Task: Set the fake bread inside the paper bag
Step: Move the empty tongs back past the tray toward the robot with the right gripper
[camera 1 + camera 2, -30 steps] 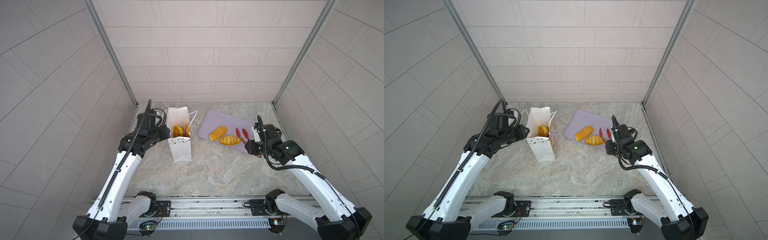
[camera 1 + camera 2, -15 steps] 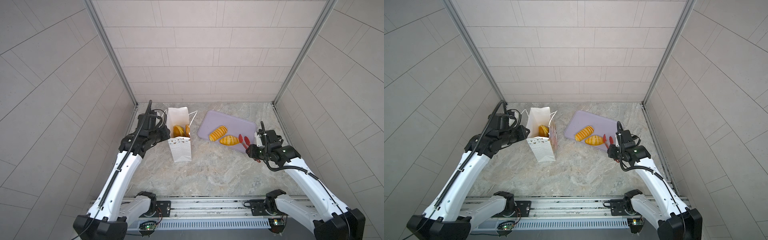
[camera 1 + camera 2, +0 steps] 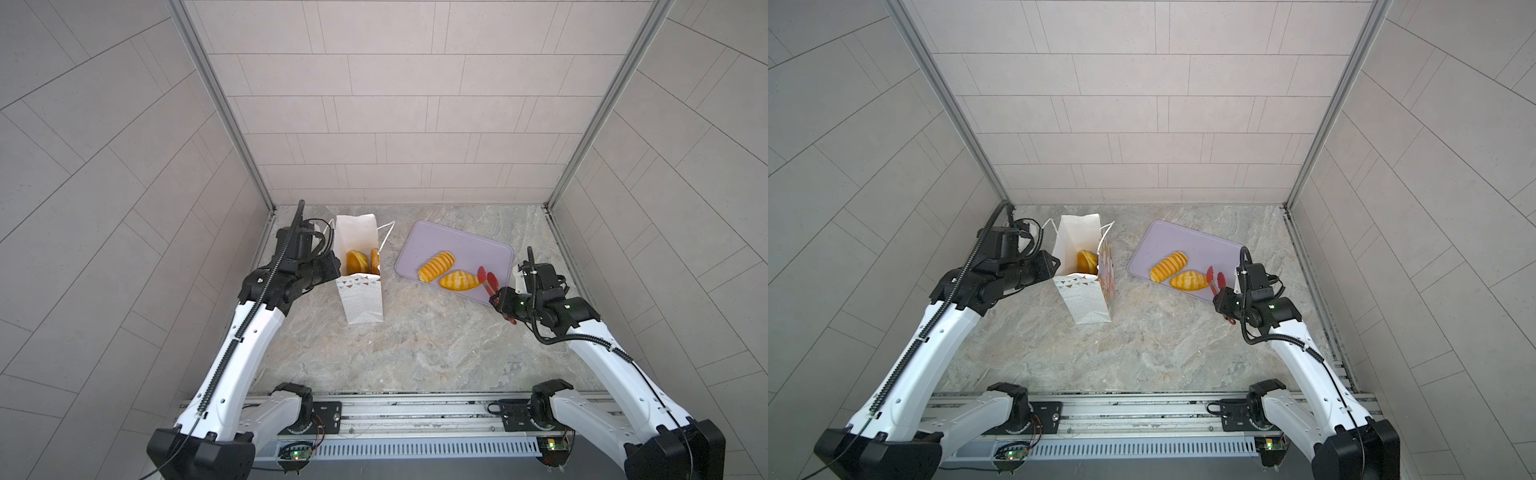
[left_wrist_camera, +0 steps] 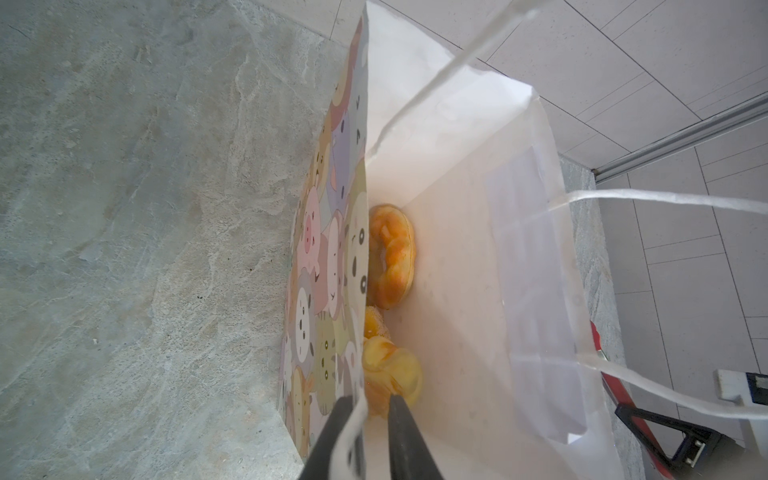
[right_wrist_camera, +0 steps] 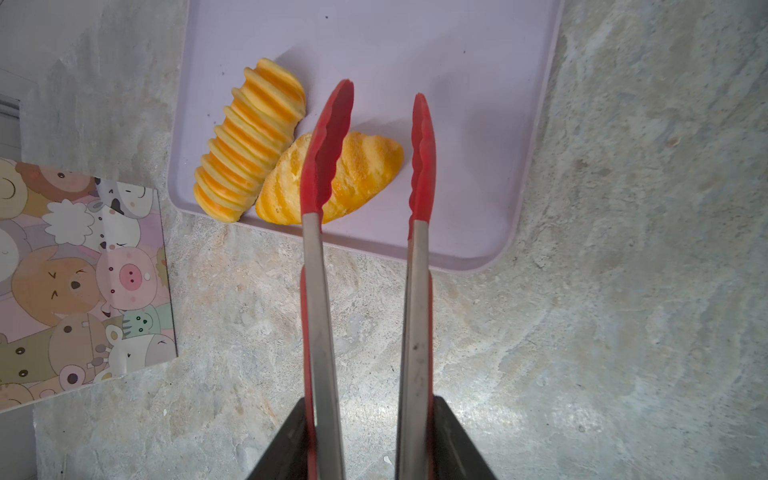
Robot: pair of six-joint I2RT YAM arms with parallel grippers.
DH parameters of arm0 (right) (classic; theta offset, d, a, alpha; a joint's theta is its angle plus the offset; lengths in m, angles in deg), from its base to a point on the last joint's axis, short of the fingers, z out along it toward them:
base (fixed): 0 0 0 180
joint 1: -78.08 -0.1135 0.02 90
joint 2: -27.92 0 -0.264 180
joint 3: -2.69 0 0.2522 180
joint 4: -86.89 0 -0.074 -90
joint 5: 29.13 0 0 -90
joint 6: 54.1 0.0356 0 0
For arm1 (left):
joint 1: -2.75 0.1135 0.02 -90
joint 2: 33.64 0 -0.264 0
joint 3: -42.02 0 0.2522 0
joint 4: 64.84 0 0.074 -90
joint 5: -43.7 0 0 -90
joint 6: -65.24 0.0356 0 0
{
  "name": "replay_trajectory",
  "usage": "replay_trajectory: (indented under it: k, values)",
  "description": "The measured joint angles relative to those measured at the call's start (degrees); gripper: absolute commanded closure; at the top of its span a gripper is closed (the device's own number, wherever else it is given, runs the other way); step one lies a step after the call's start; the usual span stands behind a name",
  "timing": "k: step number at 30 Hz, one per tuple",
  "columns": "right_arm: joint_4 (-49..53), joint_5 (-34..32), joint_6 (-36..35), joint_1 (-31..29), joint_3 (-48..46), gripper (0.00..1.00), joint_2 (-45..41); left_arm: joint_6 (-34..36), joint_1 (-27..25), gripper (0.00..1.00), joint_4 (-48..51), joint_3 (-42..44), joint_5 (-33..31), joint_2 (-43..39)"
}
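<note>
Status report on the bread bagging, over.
Left gripper shut on paper bag rim. Right gripper holding tongs, tips open above tray. Two fake bread loaves left there. Nothing blocking.

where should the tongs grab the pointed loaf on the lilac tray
Across its narrow width, near the middle of the pointed loaf, coming down from above with the tongs. Its other end touches the ribbed loaf, so favour the free tapered end.

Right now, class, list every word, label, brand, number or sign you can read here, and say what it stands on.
None can be read. The paper bag shows only cartoon animals, dots and triangle bunting; the tongs and tray bear no lettering.
</note>
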Motion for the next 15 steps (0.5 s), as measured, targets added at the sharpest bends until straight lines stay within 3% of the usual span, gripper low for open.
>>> replay_trajectory:
  k: [15]
  values:
    - [-2.9, 0.5, 1.0, 0.1, -1.9, 0.57, 1.7, 0.0, 0.0, 0.78, 0.0, 0.0, 0.0, 0.0]
